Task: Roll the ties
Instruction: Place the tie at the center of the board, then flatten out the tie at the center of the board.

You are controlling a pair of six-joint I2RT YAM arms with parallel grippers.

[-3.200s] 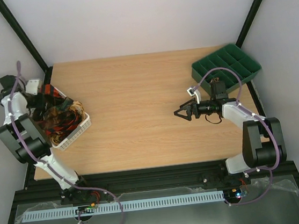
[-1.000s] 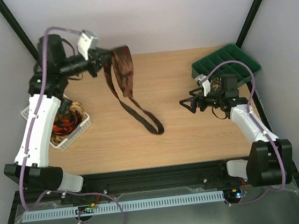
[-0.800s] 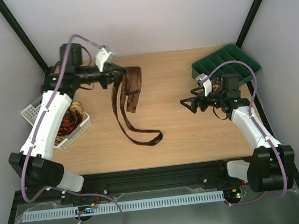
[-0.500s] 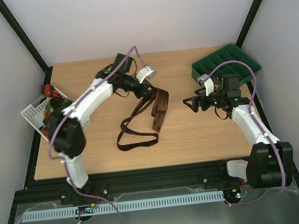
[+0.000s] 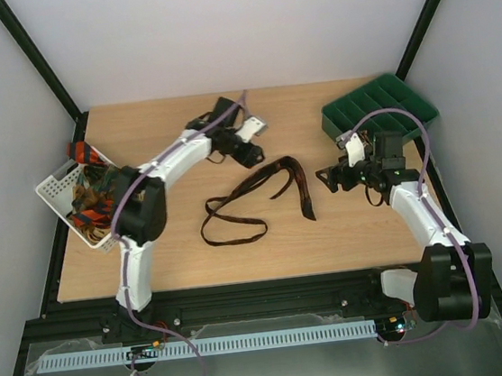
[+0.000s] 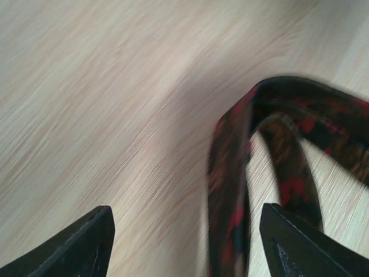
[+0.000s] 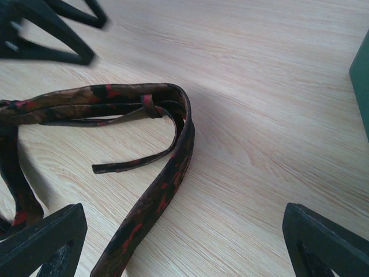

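A dark brown tie with reddish specks (image 5: 255,187) lies loose on the wooden table, looped at its left end and bent back at its right end (image 7: 167,184). My left gripper (image 5: 255,158) hovers just behind its middle. In the left wrist view the gripper (image 6: 185,213) is open, and a blurred fold of the tie (image 6: 230,219) lies between the fingers, near the right one, with neither touching it. My right gripper (image 5: 326,179) is open just right of the tie's bent end; between its fingers (image 7: 183,210) is the table and the tie's edge. More ties (image 5: 90,211) fill the basket.
A white slotted basket (image 5: 51,185) stands at the table's left edge. A green compartment tray (image 5: 378,110) sits at the back right, behind the right arm. The left gripper's black fingers (image 7: 52,34) show at the top left of the right wrist view.
The left arm carried the brown tie from the basket to the table's middle, lowered it and opened its jaws, so the tie lies free. The right gripper shifted slightly right.
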